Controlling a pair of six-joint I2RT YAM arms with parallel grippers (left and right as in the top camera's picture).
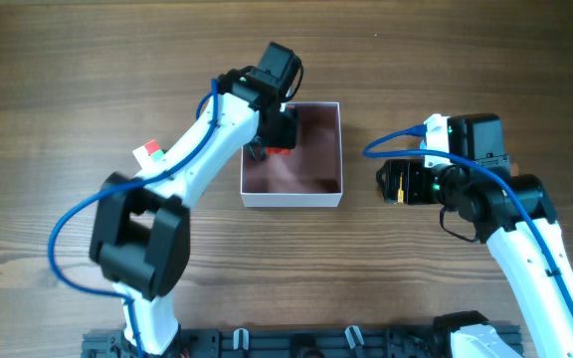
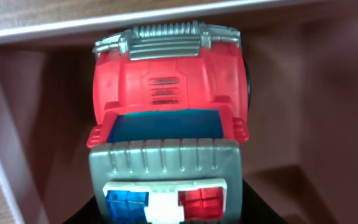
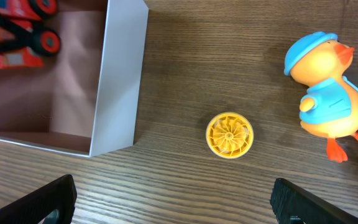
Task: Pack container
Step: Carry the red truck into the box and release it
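Note:
The container point(image 1: 292, 200) is a square white-walled box with a dusty pink inside, at the table's middle. My left gripper point(image 1: 279, 132) reaches into its far left part and is shut on a red toy truck point(image 1: 279, 150). In the left wrist view the truck point(image 2: 166, 81) shows a grey grille, blue windshield and a blue-white-red light bar, with my dark fingers point(image 2: 166, 216) on both sides and the container wall point(image 2: 104, 22) behind. My right gripper point(image 1: 390, 184) is open and empty just right of the container.
In the right wrist view, a yellow ribbed disc point(image 3: 229, 134) and an orange duck with a blue cap point(image 3: 325, 93) lie on the wooden table ahead of the open fingers point(image 3: 173, 186). The container's wall point(image 3: 120, 81) and the truck point(image 3: 17, 25) show at top left.

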